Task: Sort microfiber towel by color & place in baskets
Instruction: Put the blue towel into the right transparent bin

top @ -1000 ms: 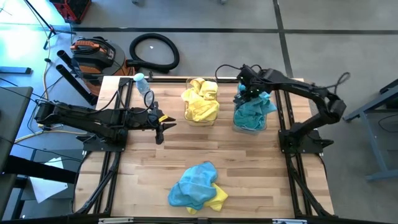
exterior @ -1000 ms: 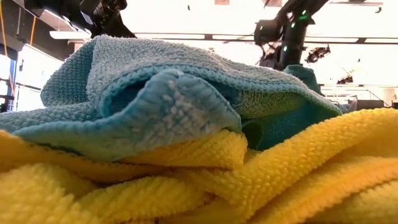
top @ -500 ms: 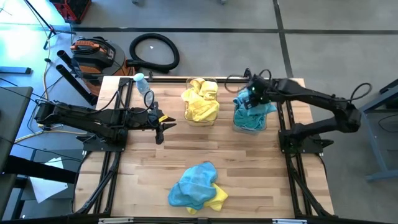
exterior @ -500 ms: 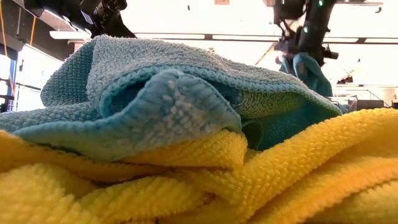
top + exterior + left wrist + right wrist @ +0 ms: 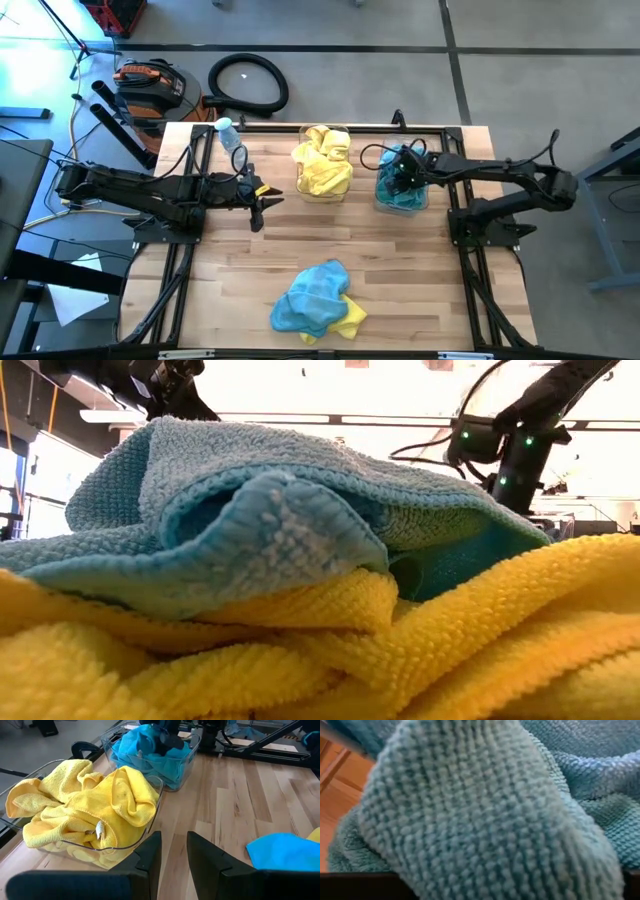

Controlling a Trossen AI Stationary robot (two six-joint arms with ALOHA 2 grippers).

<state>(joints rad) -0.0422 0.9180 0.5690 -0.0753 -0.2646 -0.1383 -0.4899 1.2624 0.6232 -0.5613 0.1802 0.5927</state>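
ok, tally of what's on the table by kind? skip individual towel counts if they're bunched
Clear baskets: 2, the yellow-filled basket and the teal-filled basket.
Towel heaps: 3, the yellow heap, the teal heap under the right gripper, and the unsorted teal-and-yellow pile.
Bottle: 1.
Total: 6. Single towels cannot be counted.

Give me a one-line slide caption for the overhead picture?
Right gripper presses into the teal towels' basket; yellow towels fill another, a mixed pile waits, left gripper idles.
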